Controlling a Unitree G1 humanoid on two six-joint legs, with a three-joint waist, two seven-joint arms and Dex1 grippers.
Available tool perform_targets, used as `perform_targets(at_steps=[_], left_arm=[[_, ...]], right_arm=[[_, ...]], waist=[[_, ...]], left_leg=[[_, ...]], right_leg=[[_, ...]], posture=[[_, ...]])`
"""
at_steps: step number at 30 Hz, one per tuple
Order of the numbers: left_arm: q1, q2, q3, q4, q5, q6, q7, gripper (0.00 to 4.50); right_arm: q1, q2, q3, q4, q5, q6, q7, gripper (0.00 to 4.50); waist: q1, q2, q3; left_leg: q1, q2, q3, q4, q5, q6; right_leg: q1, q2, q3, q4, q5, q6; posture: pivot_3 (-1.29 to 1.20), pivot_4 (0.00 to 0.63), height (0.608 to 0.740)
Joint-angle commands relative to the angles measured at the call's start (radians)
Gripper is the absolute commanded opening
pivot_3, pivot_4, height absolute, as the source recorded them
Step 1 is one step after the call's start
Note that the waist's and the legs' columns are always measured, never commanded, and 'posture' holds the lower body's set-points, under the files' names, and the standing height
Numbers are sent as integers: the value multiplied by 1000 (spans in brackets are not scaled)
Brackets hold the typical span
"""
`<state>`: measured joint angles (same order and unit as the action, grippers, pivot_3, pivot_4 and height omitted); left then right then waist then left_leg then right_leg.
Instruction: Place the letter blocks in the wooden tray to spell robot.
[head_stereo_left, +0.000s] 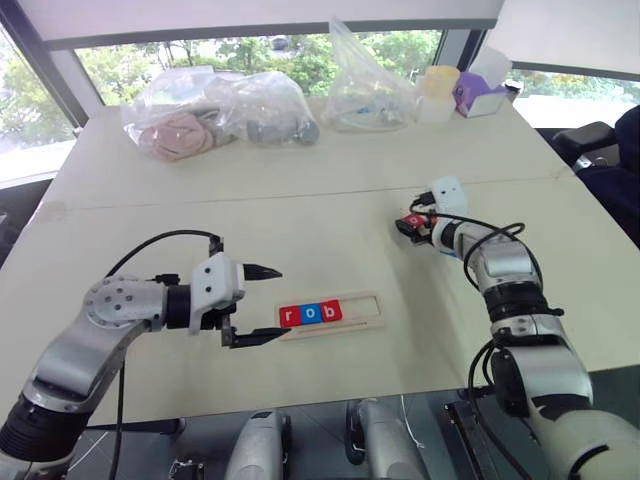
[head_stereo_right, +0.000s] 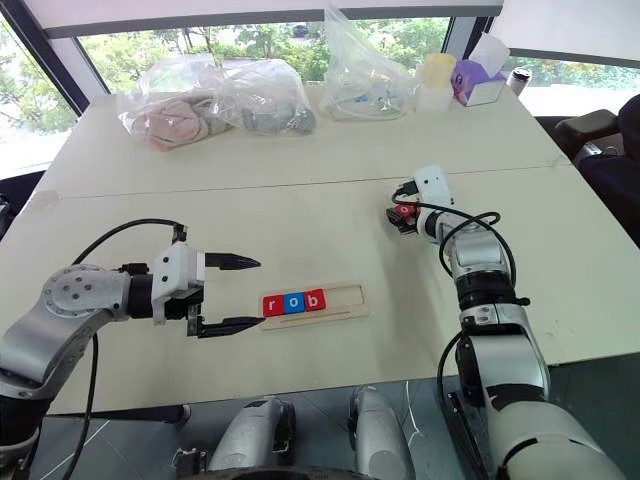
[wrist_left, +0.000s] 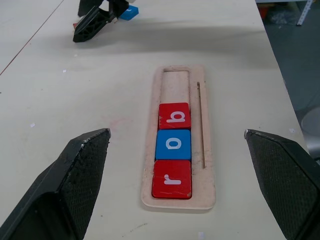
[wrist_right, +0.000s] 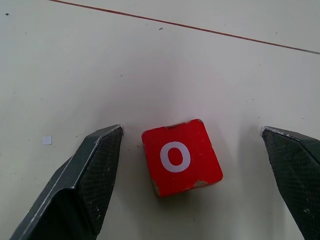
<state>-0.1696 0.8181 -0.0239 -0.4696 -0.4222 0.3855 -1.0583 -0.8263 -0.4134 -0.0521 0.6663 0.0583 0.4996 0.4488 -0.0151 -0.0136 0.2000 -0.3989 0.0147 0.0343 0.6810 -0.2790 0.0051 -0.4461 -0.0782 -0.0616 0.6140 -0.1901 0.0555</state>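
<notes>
Plastic bags (head_stereo_left: 215, 108) at table's far edge, tissue box (head_stereo_left: 480, 98), cups (head_stereo_left: 438, 92) nearby

Your left gripper (head_stereo_left: 258, 305) points toward your right, tilted slightly down, its two fingers spread wide with nothing between them. The left forearm lies across in front of you, elbow bent out to the left. Your right arm is stretched forward, wrist dipped, and the right gripper (wrist_right: 192, 175) hangs low with both fingers wide apart, gripping nothing.
</notes>
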Motion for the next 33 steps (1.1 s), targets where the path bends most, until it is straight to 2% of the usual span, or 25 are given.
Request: perform_targets(at_steps=[1, 5, 9, 15, 20, 24, 29, 33], left_arm=[[-9, 3, 10, -18, -2, -2, 11, 4500], [-2, 5, 14, -24, -4, 0, 18, 4500], [0, 4, 12, -24, -2, -3, 24, 4500], [-3, -6, -2, -19, 3, -12, 26, 4500], [-6, -13, -15, 0, 9, -31, 11, 4500], [-18, -15, -22, 23, 8, -43, -9, 4500], [-36, -17, -27, 46, 5, -52, -27, 4500], [-59, -27, -38, 62, 6, -52, -33, 4500]], right_arm=[[-37, -8, -10, 53, 11, -15, 25, 4450], [-29, -9, 6, 47, 10, 16, 62, 3249], [19, -9, 10, -45, 18, 89, 80, 1250], [98, 12, -62, -352, 81, 320, 0, 1250], [265, 82, -165, -940, 172, 765, -114, 1250], [401, 124, -186, -1255, 167, 1004, -182, 1250], [480, 162, -198, -1422, 159, 1114, -228, 1250], [513, 157, -183, -1428, 151, 1108, -249, 1250]], waist=[[-1, 0, 0], [-1, 0, 0], [1, 0, 0], [4, 0, 0], [7, 1, 0], [8, 1, 0], [3, 1, 0], [3, 1, 0]], left_leg=[[0, 0, 0, 0, 0, 0], [1, 0, 0, 0, 0, 0], [2, 0, 0, 0, 0, 0], [2, 0, -1, 0, 0, 0], [0, 0, -2, -1, 0, 0], [-2, 1, -3, -1, 0, 0], [-4, 1, -2, 1, 0, 0], [-5, 1, -2, 1, 0, 0]], right_leg=[[0, 0, 0, 0, 0, 0], [1, 0, 0, 0, 0, 0], [2, 0, 0, 0, 0, 0], [2, 0, 0, 0, 0, 0], [0, 0, 0, 0, 0, 1], [-1, 0, -1, 0, -2, 2], [-3, -1, -1, -1, -3, 3], [-4, -1, -1, 0, -3, 3]], posture=[[0, 150, 740], [0, 150, 740], [0, 150, 740], [0, 150, 740], [0, 150, 740], [0, 150, 740], [0, 150, 740], [0, 150, 740]])
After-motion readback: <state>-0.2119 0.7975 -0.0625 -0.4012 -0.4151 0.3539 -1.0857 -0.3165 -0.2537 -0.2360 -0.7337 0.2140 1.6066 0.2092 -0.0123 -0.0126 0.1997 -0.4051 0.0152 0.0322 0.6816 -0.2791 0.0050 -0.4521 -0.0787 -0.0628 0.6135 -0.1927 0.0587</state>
